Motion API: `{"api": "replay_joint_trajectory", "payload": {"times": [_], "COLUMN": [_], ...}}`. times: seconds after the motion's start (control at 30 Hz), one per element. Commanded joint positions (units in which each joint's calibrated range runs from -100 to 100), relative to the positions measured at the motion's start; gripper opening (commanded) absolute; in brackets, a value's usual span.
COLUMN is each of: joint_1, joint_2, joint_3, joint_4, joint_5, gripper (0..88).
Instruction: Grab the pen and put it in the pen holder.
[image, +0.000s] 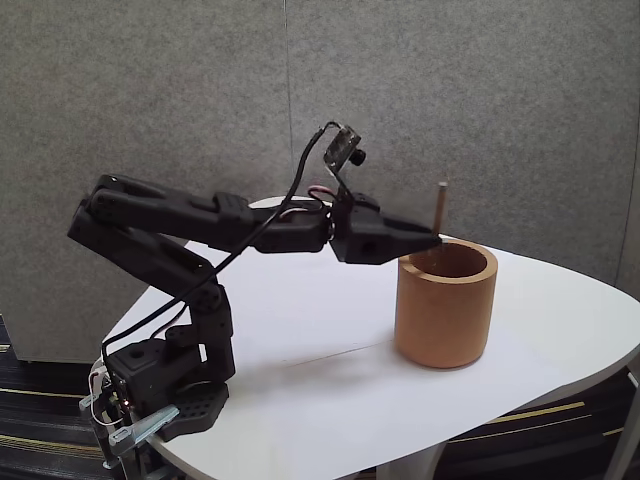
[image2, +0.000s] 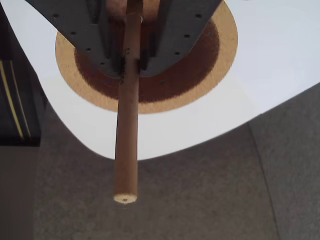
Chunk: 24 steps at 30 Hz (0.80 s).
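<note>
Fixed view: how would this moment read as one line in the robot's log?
stage: over cup | gripper: shut on thin tan wooden pen, upright | wide terracotta-brown cylindrical pen holder: on white table | pen: not released

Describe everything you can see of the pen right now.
The pen is a thin, straight stick, light tan and wood-like, round in section, with a small hole in its flat free end. The gripper is shut on it, the dark fingers clamping it partway along. In the fixed view it stands nearly upright, its top sticking up above the fingers, over the open mouth of the brown pen holder. Its lower end is hidden, so whether it touches the holder cannot be told.
</note>
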<state>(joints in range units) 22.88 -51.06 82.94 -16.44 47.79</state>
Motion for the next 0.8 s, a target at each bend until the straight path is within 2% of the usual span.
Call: {"api": "replay_joint_trajectory", "payload": {"times": [0.0,0.47,0.7,0.77], "joint_1": [-0.04,-0.33,-0.26,-0.26], "joint_2": [-0.63,-0.63,-0.63,-0.63], "joint_3": [1.99,2.17,1.71,1.71], "joint_4": [-3.14,-2.71,-2.71,-2.71], "joint_5": [0.2,-0.12,-0.17,-0.07], "gripper": [0.6,1.0,16.0,17.8]}}
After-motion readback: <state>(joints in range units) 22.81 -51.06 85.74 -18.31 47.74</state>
